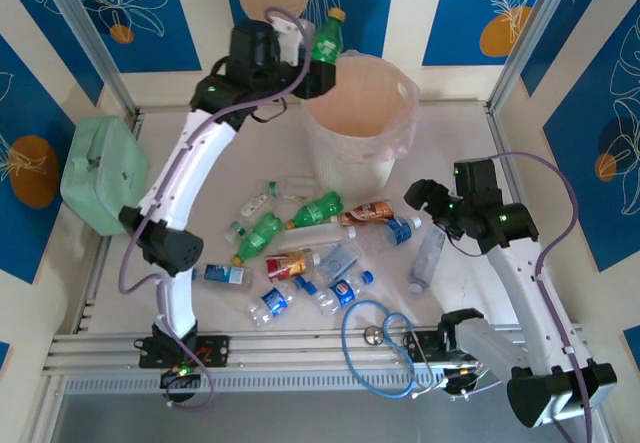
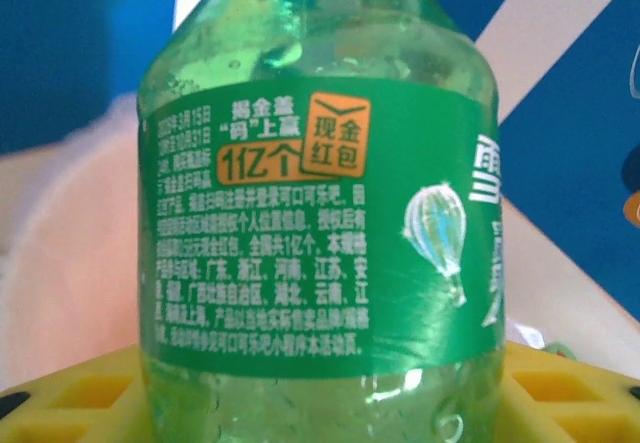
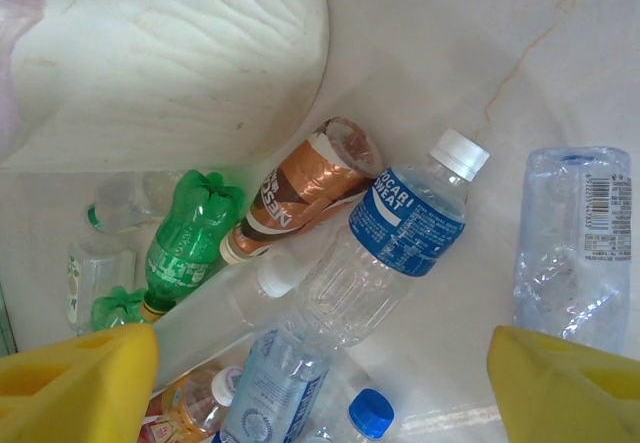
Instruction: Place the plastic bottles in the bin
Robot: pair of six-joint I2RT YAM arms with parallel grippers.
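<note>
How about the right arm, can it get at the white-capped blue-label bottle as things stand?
Probably yes: the right tool hangs open right above the blue-label bottle, and nothing lies over it.

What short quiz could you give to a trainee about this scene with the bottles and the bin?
1. True or false: the left pincer holds a green bottle up by the bin.
2. The right pincer is: A) open, B) shut on a bottle, C) shut on a cap.
3. Fill in: the blue-labelled Pocari Sweat bottle has a ____ cap.
Key: 1 true; 2 A; 3 white.
</note>
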